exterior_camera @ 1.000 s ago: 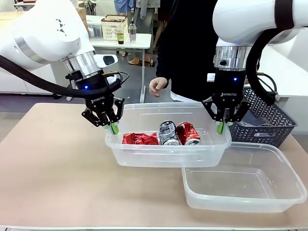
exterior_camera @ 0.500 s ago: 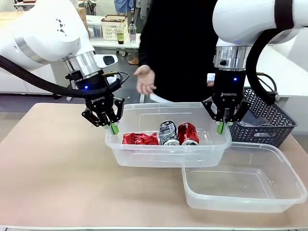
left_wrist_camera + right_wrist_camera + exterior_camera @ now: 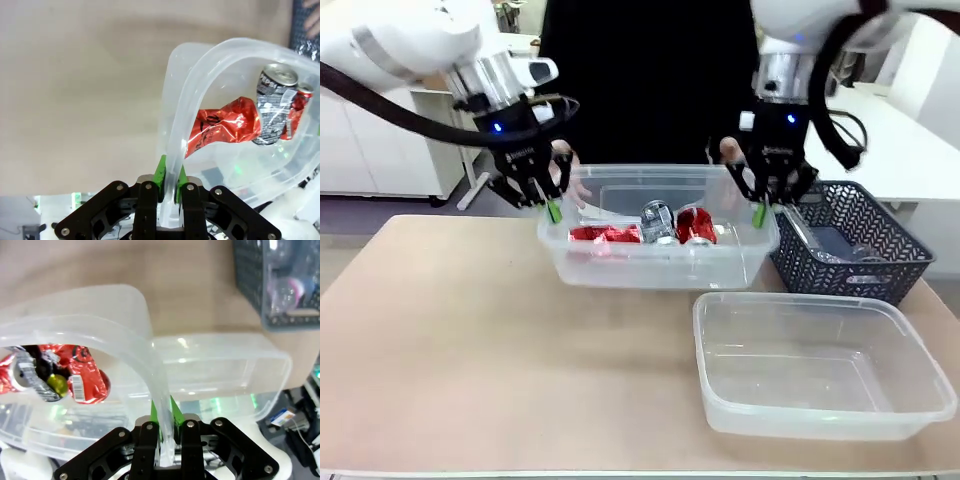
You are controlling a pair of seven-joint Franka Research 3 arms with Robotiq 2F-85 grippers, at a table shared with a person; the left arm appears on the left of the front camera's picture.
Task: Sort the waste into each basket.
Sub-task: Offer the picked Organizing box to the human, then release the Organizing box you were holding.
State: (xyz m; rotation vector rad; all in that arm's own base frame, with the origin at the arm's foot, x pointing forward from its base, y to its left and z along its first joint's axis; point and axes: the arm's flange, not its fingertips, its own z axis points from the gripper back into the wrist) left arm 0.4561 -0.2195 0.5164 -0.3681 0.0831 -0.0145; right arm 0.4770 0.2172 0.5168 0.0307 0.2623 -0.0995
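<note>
Front view: the left gripper [image 3: 552,208] is clamped on the left short rim of the held tub [image 3: 650,272], and the right gripper [image 3: 758,210] is clamped on its right short rim. The tub hangs between them over the far edge of the table [image 3: 440,340]. Inside lie a flattened red can [image 3: 605,235], a silver can [image 3: 658,220] and a red can [image 3: 696,225], side by side. The person's hands [image 3: 570,182] are just behind the tub's ends. The empty tub [image 3: 800,420] sits at the near right corner, with the lattice basket [image 3: 880,265] beyond it at the right edge.

Left wrist view: the left gripper [image 3: 170,172] pinches the rolled rim of the held tub [image 3: 200,65] between its green pads. The flattened red can [image 3: 225,122] and the silver can [image 3: 272,110] lie touching.

Right wrist view: the right gripper [image 3: 162,415] grips the rim of the held tub [image 3: 100,322]. The red can [image 3: 85,380] lies by the silver can [image 3: 25,370]. The empty tub [image 3: 220,365] lies below, near the lattice basket [image 3: 275,280].
</note>
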